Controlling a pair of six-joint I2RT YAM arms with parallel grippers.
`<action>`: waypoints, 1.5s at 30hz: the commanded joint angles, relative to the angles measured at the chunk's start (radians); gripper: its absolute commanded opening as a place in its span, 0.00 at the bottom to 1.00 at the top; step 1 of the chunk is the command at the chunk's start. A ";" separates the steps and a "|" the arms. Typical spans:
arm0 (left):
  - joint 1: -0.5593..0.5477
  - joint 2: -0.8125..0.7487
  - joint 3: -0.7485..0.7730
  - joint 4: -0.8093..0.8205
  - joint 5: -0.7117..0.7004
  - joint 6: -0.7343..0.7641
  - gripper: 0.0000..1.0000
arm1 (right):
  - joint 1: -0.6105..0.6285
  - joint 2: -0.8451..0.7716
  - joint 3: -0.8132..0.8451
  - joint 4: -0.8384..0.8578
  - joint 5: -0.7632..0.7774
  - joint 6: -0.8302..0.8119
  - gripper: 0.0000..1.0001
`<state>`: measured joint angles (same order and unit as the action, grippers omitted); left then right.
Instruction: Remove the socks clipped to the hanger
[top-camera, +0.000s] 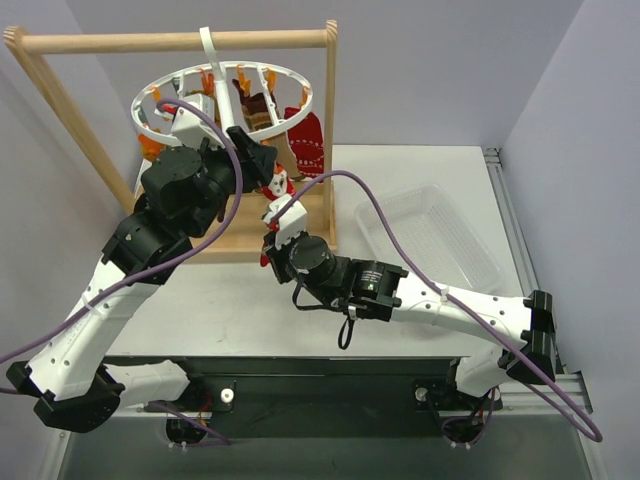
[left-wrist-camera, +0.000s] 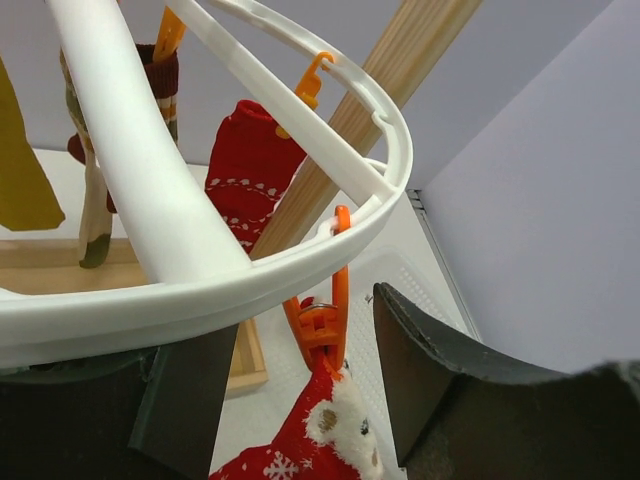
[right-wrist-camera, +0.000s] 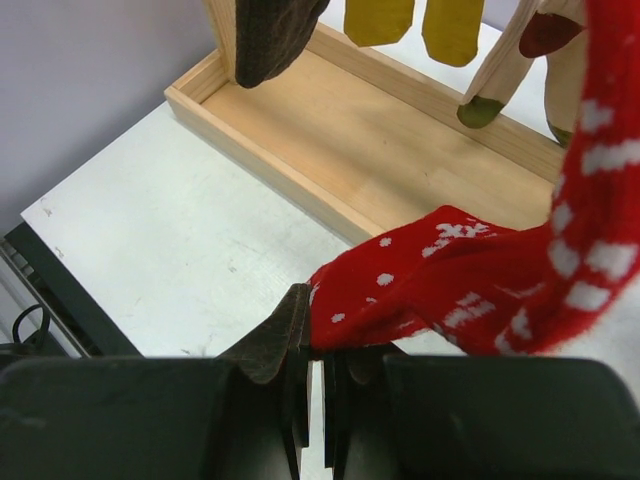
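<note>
Though unclear overhead, sock (right-wrist-camera: 430, 270) in jaws

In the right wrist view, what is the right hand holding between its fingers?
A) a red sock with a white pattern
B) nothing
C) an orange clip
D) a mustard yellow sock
A: the right hand is shut on one end of the red sock, whose white-patterned fabric runs up from between the fingers toward the hanger.
</note>
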<state>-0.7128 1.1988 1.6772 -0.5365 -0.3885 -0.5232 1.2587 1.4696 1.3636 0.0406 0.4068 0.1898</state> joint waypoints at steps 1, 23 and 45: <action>-0.004 -0.048 -0.072 0.159 0.003 0.058 0.65 | 0.013 -0.037 0.000 0.008 -0.025 -0.016 0.00; -0.002 -0.071 -0.097 0.175 0.000 0.121 0.00 | -0.109 -0.187 -0.138 -0.128 0.151 0.170 0.00; -0.004 -0.185 -0.154 0.172 0.195 0.213 0.77 | -0.893 -0.490 -0.468 -0.610 -0.154 0.425 0.05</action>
<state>-0.7170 1.0504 1.4979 -0.3923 -0.2672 -0.3508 0.4137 0.9466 0.9306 -0.5087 0.3187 0.6071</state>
